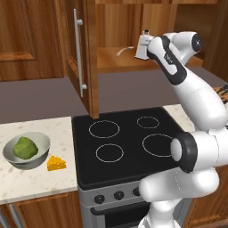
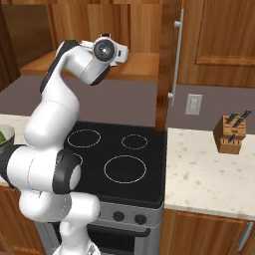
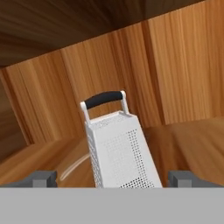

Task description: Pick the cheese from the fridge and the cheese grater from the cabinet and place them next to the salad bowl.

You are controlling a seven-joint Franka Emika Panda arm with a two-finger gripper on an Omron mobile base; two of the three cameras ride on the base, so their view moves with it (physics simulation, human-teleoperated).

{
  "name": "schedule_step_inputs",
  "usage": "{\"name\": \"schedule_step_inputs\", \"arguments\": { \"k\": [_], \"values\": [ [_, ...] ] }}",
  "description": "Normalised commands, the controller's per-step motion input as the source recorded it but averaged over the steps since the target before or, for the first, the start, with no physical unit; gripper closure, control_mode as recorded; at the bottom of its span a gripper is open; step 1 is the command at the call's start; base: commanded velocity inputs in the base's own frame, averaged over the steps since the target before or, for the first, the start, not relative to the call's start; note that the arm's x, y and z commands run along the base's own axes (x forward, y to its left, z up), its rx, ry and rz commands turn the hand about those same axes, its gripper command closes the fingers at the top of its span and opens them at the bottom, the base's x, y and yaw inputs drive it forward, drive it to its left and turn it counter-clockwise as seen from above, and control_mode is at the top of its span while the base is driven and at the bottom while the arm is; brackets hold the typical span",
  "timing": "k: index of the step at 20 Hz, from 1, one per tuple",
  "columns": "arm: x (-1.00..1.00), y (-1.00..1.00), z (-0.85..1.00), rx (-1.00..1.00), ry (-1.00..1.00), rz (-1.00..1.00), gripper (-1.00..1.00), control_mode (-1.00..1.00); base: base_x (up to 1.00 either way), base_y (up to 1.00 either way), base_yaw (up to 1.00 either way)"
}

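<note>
A black stove top (image 1: 122, 142) with four ring burners sits in the middle of the kitchen, its grey front panel with dark knobs (image 1: 109, 196) below, and a pale speckled stone desk (image 2: 209, 174) runs off to either side of it. Behind runs a flat grey-brown back wall (image 1: 40, 100) carrying a white wall socket (image 2: 193, 104), with brown wooden panelling (image 2: 221, 40) above it. A wooden knife block (image 2: 231, 133) stands on the desk right of the stove, and brown lower cupboard fronts (image 1: 49, 213) sit beneath the desk.
</note>
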Motion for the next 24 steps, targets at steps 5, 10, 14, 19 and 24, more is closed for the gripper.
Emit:
{"name": "schedule_step_inputs", "arguments": {
  "k": [5, 10, 14, 19, 24],
  "values": [
    [0.26, 0.00, 0.00, 0.00, 0.00, 0.00, -1.00, -1.00, 0.00, 0.00, 0.00],
    [0.23, 0.00, -0.01, 0.00, 0.00, 0.00, -1.00, -1.00, 0.00, 0.00, 0.00],
    [0.19, 0.00, -0.02, 0.00, 0.00, 0.00, -1.00, -1.00, 0.00, 0.00, 0.00],
    [0.09, 0.00, -0.01, 0.00, 0.00, 0.00, -1.00, -1.00, 0.00, 0.00, 0.00],
    [0.03, 0.00, 0.00, 0.00, 0.00, 0.00, -1.00, -1.00, 0.00, 0.00, 0.00]
  ]
}}
